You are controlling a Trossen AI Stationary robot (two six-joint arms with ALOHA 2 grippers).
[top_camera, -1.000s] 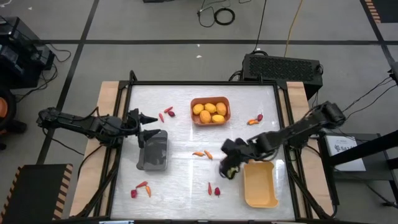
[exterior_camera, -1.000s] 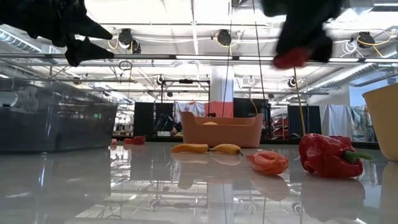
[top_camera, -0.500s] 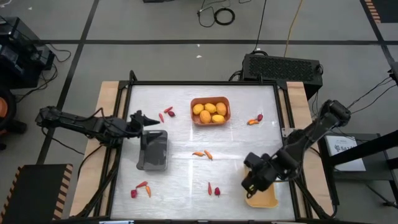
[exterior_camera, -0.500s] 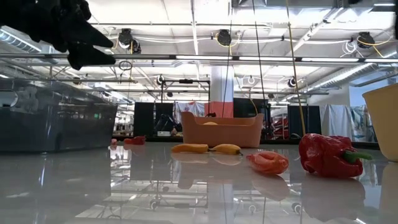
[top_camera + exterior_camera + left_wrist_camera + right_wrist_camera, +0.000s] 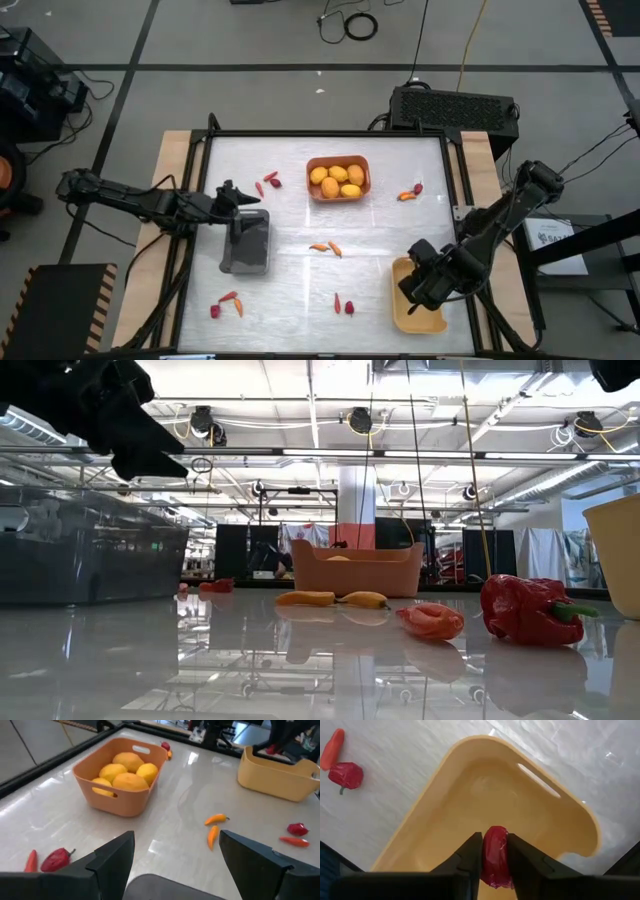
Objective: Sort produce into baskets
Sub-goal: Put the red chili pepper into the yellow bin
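Note:
My right gripper [image 5: 418, 288] hovers over the yellow basket [image 5: 420, 323] at the front right. In the right wrist view its fingers [image 5: 470, 855] are shut on a small red pepper piece [image 5: 494, 860] above the basket's floor [image 5: 520, 810]. My left gripper [image 5: 235, 197] stands open over the far end of the dark grey basket [image 5: 247, 250]; its wrist view shows both fingers [image 5: 112, 857] spread wide. The orange basket [image 5: 312, 192] at the back middle holds several yellow-orange fruits [image 5: 338, 180].
Loose produce lies about the table: two orange chilies [image 5: 326, 247] in the middle, red pieces [image 5: 343, 304] left of the yellow basket, more [image 5: 228, 303] at the front left, some [image 5: 268, 182] left of the orange basket and some [image 5: 410, 192] right of it. A black box [image 5: 455, 108] sits behind the table.
My right gripper carried the red piece from just left of the yellow basket to above its inside. The left gripper edged slightly right, towards the grey basket.

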